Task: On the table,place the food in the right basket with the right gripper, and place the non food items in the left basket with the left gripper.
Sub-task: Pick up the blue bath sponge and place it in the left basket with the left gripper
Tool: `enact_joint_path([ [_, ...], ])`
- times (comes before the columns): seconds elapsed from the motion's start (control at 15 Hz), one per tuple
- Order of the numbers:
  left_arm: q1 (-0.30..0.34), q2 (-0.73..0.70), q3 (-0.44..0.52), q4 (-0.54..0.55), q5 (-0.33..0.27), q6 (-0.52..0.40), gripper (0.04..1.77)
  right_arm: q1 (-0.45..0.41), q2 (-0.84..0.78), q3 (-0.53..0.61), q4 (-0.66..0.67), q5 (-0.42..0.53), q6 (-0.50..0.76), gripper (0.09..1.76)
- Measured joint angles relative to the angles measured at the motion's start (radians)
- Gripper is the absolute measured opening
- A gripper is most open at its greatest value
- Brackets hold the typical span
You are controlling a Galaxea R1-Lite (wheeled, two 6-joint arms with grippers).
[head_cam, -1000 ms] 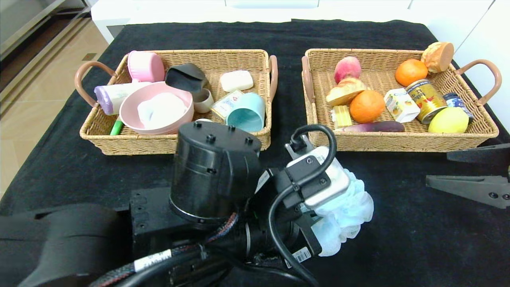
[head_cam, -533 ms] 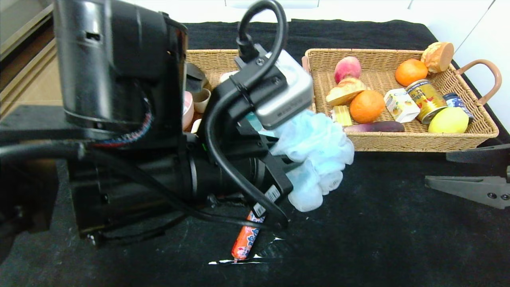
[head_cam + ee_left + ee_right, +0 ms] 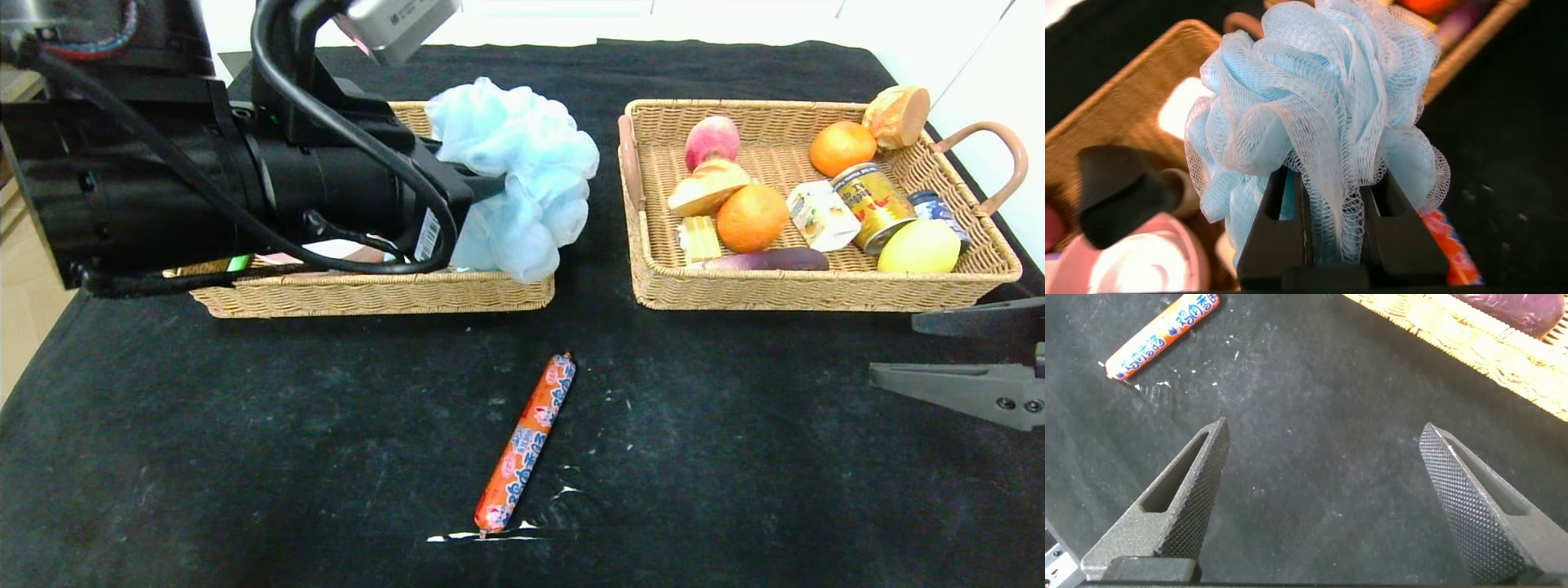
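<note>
My left gripper point(image 3: 483, 189) is shut on the fluffy light-blue bath pouf point(image 3: 513, 171) and holds it in the air over the right end of the left basket point(image 3: 367, 294). In the left wrist view the fingers point(image 3: 1282, 220) pinch the pouf point(image 3: 1323, 106) above the basket point(image 3: 1143, 90), with the white soap bar point(image 3: 1180, 106) and black pouch point(image 3: 1114, 192) below. The orange-red sausage stick point(image 3: 526, 441) lies on the black table point(image 3: 245, 425) in front of the baskets. My right gripper point(image 3: 894, 349) is open and empty at the right edge, in front of the right basket point(image 3: 816, 290).
The right basket holds fruit, bread, cans and the white carton point(image 3: 819, 214). A pink bowl point(image 3: 1135, 261) sits in the left basket. The right wrist view shows the sausage stick point(image 3: 1163, 339) and the basket's wall point(image 3: 1454, 335) beyond the open gripper point(image 3: 1323, 429).
My left arm has lifted the pouf off the table and carried it back and left over the left basket. The sausage stick is now uncovered. The right arm has not moved.
</note>
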Motion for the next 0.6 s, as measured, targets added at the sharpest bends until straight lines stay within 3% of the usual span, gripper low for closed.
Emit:
enact_joint_path([
  [0.33,0.179,0.058,-0.113,0.0,-0.071,-0.01,0.35,0.003,0.0,0.001,0.0,0.0,0.001,1.7],
  [0.6,0.26,0.138,-0.206,-0.003,-0.122,-0.03,0.35,0.007,0.0,0.003,0.0,0.0,0.0,1.7],
])
